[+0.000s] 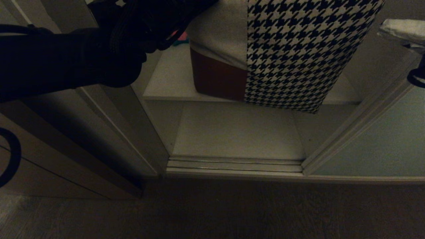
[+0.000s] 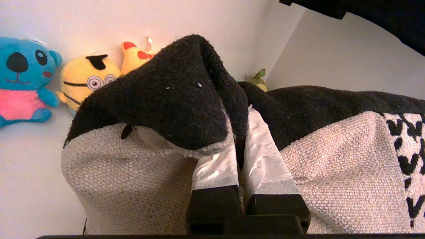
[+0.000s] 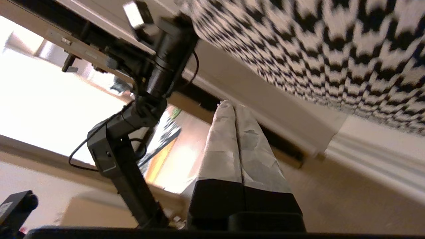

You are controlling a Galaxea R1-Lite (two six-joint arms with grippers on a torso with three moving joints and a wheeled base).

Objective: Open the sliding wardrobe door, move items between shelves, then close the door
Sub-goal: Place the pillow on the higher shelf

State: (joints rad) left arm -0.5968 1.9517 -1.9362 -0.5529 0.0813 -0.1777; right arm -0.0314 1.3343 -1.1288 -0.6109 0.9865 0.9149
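Left hand (image 2: 239, 146) clamped on black top edge of patchwork cushion, upper shelf (image 1: 172, 79). Right hand (image 3: 236, 109) closed, empty, well apart beside sliding door (image 1: 382, 146).

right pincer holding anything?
No. In the right wrist view the right pincer has its fingers pressed together with nothing between them.

Head view dim and shadowed; wrist views bright, right one motion-blurred.

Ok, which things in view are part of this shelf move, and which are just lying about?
Job:
- left gripper, shut on the black part of the patchwork cushion
- houndstooth part of the same cushion
- rust-brown part of the same cushion
- shelves
- sliding wardrobe door
- right gripper, shut, empty

Lying about:
- plush toys
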